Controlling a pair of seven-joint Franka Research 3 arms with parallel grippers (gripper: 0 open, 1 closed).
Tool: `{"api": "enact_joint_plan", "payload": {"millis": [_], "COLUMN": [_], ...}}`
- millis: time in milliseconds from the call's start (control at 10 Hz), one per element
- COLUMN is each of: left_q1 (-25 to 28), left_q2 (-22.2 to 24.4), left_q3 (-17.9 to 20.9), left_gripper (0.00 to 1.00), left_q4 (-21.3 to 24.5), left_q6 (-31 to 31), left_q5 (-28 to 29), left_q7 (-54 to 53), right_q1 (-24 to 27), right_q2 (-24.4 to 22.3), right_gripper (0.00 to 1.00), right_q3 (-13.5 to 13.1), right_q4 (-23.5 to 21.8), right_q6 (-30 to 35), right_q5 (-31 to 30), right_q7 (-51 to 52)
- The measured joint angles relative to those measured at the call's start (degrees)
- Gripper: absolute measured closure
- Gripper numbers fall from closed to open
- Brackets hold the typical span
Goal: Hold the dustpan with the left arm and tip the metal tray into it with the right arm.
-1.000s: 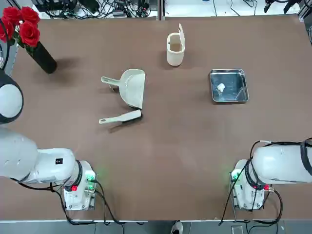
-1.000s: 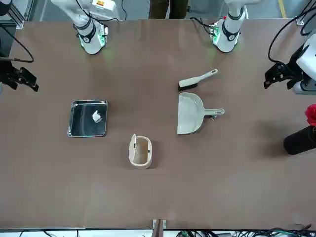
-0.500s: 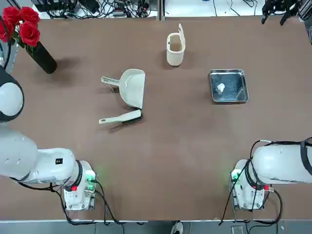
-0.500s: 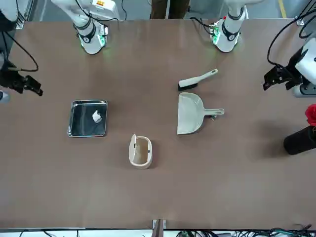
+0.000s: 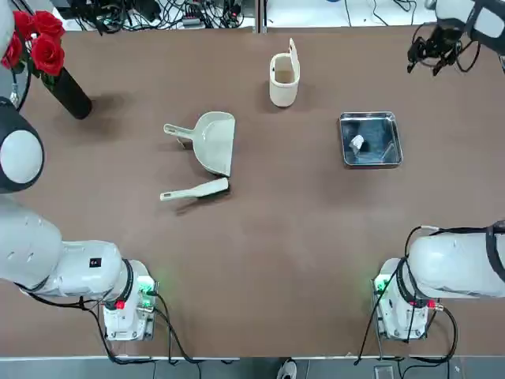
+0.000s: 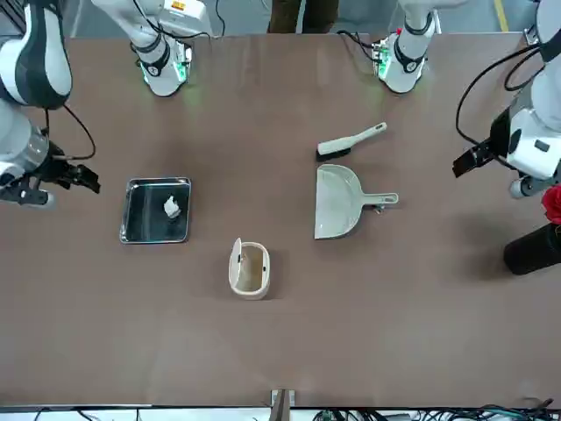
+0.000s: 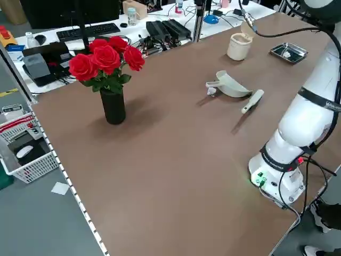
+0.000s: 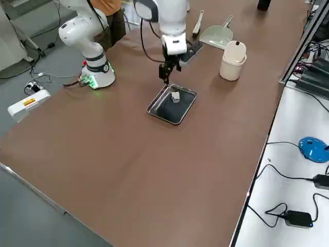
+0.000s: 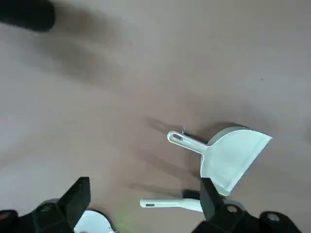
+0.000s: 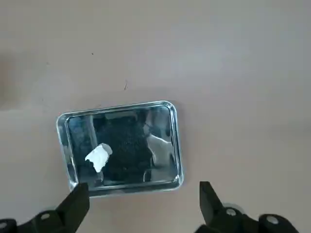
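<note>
Nothing is gripped yet: left gripper and right gripper are held spread above the table, presumably for approach. Dustpan lies mid-table, long axis across, handle toward left edge. Metal tray sits flat nearer right edge, white scrap inside

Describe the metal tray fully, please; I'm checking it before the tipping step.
The metal tray is a shallow, shiny steel rectangle with rounded corners and a raised rim, lying flat on the brown table. A small white crumpled scrap lies inside it. Nothing grips it; the open right gripper hangs above, off its edge.
</note>
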State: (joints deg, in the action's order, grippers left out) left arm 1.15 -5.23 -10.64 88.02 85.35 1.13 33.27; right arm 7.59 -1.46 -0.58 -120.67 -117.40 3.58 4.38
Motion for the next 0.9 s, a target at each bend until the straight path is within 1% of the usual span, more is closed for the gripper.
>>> {"api": "enact_joint_plan", "payload": {"millis": [200, 300, 500, 800, 900], "left_q1": [-0.13, -0.12, -0.14, -0.19, -0.18], "left_q2": [-0.07, -0.02, 0.9, 4.92, 5.79], "left_q3": [-0.53, -1.06, -2.94, -4.9, -5.38], "left_gripper": [0.0, 0.0, 0.01, 0.02, 0.02], "left_q4": [3.79, 6.22, 12.17, 22.47, 25.9], "left_q6": [1.65, 4.41, 11.52, 20.64, 25.01], "left_q5": [0.01, 0.01, 0.01, 0.01, 0.01], "left_q7": [9.57, 15.98, 29.37, 49.45, 56.16], "right_q1": [0.5, 0.76, 1.34, 1.47, 1.47], "right_q2": [3.86, 6.34, 12.39, 21.57, 23.77], "right_gripper": [0.0, 0.0, 0.0, 0.0, 0.01], "right_q3": [-1.83, -2.42, -2.82, -2.78, -2.75], "right_q4": [-3.06, -3.92, -4.57, -6.09, -6.8], "right_q6": [-5.7, -8.22, -13.83, -25.22, -27.69], "right_q5": [2.1, 3.2, 4.2, 4.27, 4.28], "right_q7": [5.5, 8.22, 12.28, 13.66, 14.19]}}
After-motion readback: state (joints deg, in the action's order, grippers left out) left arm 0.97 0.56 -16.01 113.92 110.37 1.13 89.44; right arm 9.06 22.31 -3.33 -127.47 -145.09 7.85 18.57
